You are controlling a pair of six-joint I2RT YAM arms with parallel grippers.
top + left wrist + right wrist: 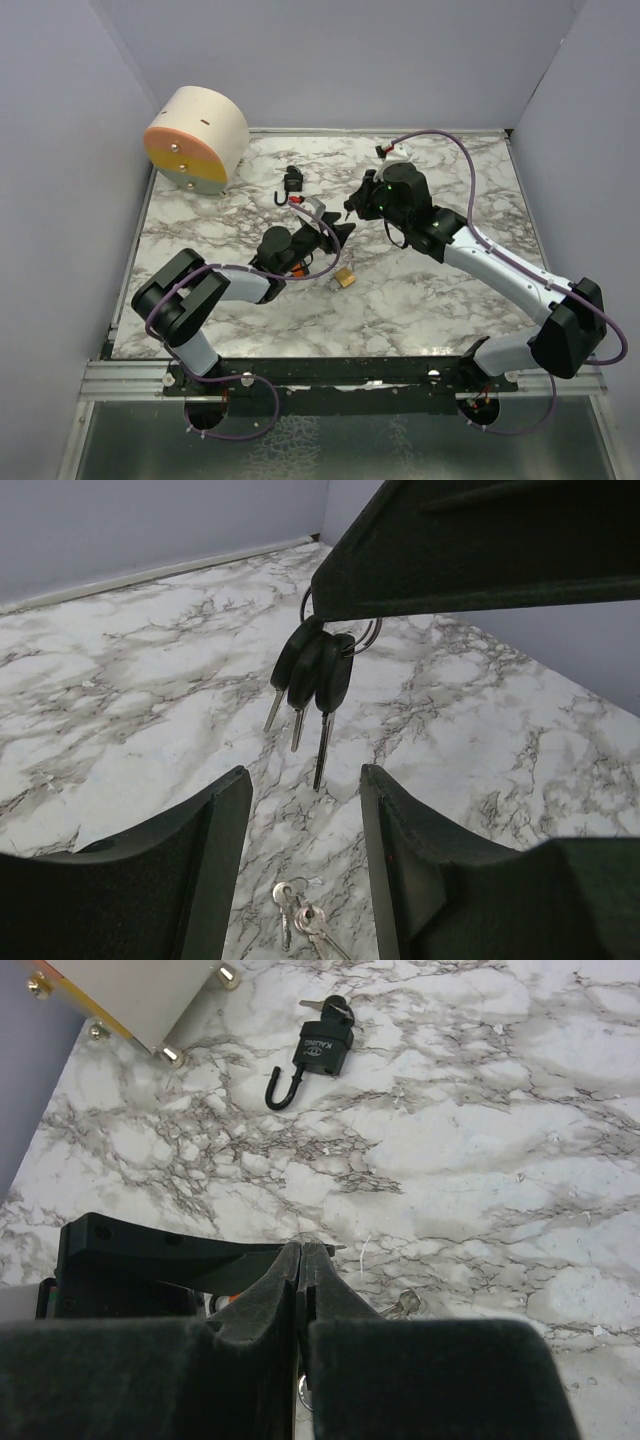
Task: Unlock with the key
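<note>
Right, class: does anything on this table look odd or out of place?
The black padlock near the round box lies with its shackle swung open and a key in its base. The right gripper is shut on a bunch of black-headed keys dangling in the air.

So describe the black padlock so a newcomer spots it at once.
Start at the cream drum in the far left corner. Just right of it lies the black padlock. Unlike the brass padlock closer in, its body is black and its shackle is open.

Overhead, two wrist close-ups; table shared
</note>
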